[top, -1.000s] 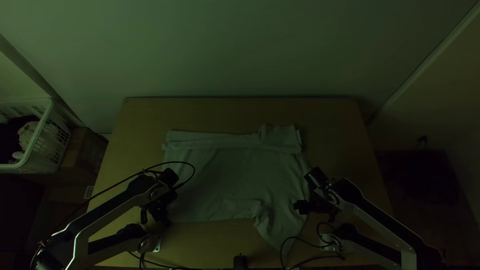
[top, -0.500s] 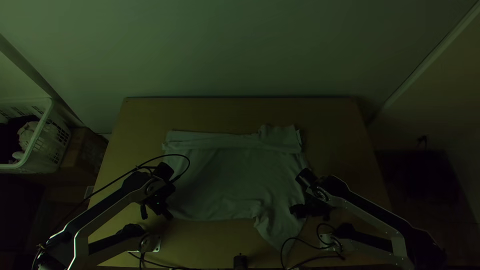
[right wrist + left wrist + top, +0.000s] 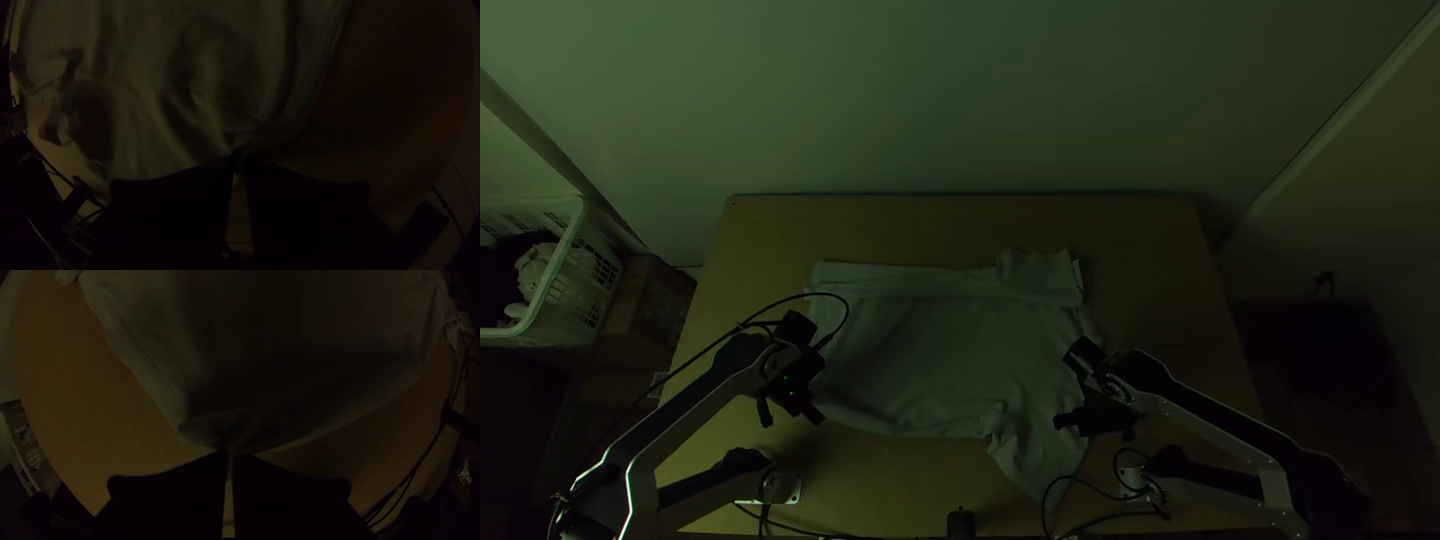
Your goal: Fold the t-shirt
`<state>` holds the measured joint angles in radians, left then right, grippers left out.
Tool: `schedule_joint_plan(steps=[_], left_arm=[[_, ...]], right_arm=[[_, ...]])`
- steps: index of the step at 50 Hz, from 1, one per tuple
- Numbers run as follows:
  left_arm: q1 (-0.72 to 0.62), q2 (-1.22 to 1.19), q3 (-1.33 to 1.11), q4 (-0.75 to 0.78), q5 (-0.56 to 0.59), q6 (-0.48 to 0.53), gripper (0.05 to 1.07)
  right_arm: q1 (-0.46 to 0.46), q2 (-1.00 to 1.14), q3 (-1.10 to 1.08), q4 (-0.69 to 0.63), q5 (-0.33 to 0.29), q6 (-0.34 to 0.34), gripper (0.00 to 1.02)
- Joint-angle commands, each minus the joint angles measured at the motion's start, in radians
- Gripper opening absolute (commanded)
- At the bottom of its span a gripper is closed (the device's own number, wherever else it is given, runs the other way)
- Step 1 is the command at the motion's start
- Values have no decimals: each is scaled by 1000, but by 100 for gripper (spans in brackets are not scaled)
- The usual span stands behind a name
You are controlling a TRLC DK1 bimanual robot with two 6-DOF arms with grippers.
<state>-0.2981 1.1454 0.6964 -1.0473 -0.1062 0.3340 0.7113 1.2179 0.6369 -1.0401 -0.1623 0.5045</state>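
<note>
Presently: one pale t-shirt (image 3: 950, 350), laid out on a light wooden surface (image 3: 1160, 240), between the two grippers and on the far side of them. Left gripper (image 3: 815, 412): at the shirt's near corner on its own side; fingers brought together on a pinch of the cloth, edge gathered between the tips, the fabric fanning out ahead of them. Right gripper (image 3: 1062, 421): at the shirt's opposite side, near part; fingers closed at the tips on a gathered bit of cloth, creases running away from the pinch. Condition of shirt: body spread, lightly wrinkled; far edge, well ahead of both grippers, turned over in a long narrow band (image 3: 910, 282), looser and rumpled at the end ahead of the right gripper. One flap (image 3: 1030, 470), pointed, extending from beside the right gripper toward the near edge of the surface; a small bunched patch (image 3: 996, 418) to the left of that gripper. Accessories: one small black object (image 3: 961, 523), at the near edge, between the grippers and nearer the bases; one dark cable (image 3: 825, 294), looped just beyond the left gripper. Off the surface, well to the left of the left gripper: one white slatted basket (image 3: 570, 295), containing cloth (image 3: 535, 268); one brown box (image 3: 635, 300), beside it.
</note>
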Motion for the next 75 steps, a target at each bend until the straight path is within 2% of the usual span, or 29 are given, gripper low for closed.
schedule_joint_plan(steps=[1,13,21,33,51,75], left_arm=[[24,14,26,-3,22,20,8],[77,19,55,4,25,36,8],[140,36,92,6,26,68,8],[198,83,189,6,51,82,8],[251,214,374,49,76,82,8],[284,456,617,128,80,68,8]], right_arm=[[-42,-49,61,-26,-3,-9,3],[-233,-70,130,-113,1,-138,3],[-302,-66,165,-120,20,-187,3],[-326,-20,256,-120,20,-190,3],[-463,127,429,-89,32,-259,3],[-493,367,627,17,41,-265,3]])
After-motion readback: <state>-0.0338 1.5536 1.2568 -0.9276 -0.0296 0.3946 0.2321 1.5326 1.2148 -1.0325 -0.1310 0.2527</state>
